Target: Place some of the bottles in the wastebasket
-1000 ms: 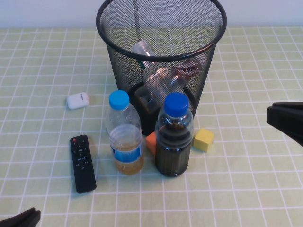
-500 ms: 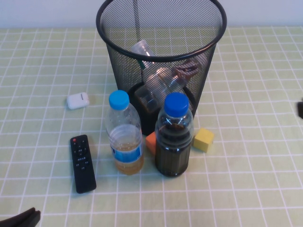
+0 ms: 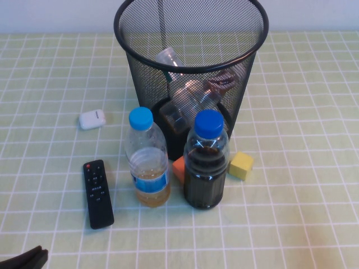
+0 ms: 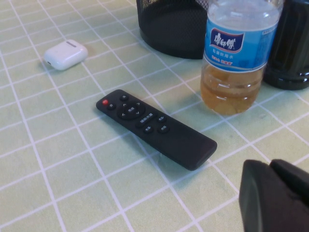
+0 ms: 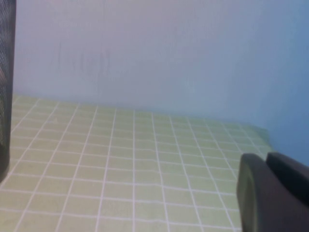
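The black wire-mesh wastebasket [image 3: 145, 78] stands at the back middle; its base shows in the left wrist view [image 4: 169, 24]. Inside it lie two clear bottles, one [image 3: 171, 60] leaning against the wall and one with a red-brown label [image 3: 220, 83]. In front stand a blue-capped bottle of amber liquid [image 3: 147, 159] [image 4: 236, 53] and a blue-capped bottle of dark liquid [image 3: 206, 162] [image 4: 292, 43]. My left gripper [image 3: 22, 259] [image 4: 275, 195] is shut and empty at the near left corner. My right gripper [image 5: 273, 193] is shut and empty, out of the high view to the right.
A black remote [image 3: 98, 193] [image 4: 154, 125] lies left of the amber bottle. A white earbud case [image 3: 92, 119] [image 4: 65, 53] lies further back left. An orange block [image 3: 179, 168] and a yellow block [image 3: 241, 165] sit by the dark bottle.
My right gripper has drawn back out of the right edge of the high view. The bottles, the wastebasket and the left gripper have not moved.
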`<state>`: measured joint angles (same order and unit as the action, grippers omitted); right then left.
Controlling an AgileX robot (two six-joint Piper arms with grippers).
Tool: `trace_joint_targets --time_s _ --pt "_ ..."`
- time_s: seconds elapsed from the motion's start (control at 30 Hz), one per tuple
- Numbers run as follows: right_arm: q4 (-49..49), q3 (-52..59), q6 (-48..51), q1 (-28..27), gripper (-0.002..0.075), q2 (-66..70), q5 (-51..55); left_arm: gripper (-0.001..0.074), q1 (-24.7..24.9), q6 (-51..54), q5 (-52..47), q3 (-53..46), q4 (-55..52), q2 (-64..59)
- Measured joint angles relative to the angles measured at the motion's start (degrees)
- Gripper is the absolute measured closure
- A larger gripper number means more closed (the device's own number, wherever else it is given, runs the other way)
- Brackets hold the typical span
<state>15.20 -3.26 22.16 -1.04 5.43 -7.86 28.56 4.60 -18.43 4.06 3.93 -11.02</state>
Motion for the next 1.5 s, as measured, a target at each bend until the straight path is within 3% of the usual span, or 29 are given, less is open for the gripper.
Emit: trace_joint_targets --time_s 0.23,0.73,0.83,0.93,1.13,1.5 --pt "0.1 3.4 -0.1 0.1 0.0726 -7.6 0.4 0.0739 0.0 0.0 0.0 0.0 0.0 0.0" --pt "3.3 4.6 -0.2 0.1 0.0727 -7.6 0.4 0.0739 0.0 0.0 0.0 0.0 0.0 0.0" --pt "-7.3 4.8 -4.7 0.1 0.0727 -7.6 4.7 0.0739 0.0 0.0 0.0 0.0 0.0 0.0" --pt "-15.9 4.8 -17.3 0.1 0.0727 -7.6 10.2 0.0739 0.0 0.0 0.0 0.0 0.0 0.0" --pt "-16.5 4.8 -18.0 0.1 0.0726 -7.6 26.2 0.0739 0.0 0.0 -0.1 0.0 0.0 0.0" --pt "-16.4 4.8 -18.0 0.1 0.0726 -7.6 26.8 0.0739 0.0 0.0 -0.1 0.0 0.0 0.0"
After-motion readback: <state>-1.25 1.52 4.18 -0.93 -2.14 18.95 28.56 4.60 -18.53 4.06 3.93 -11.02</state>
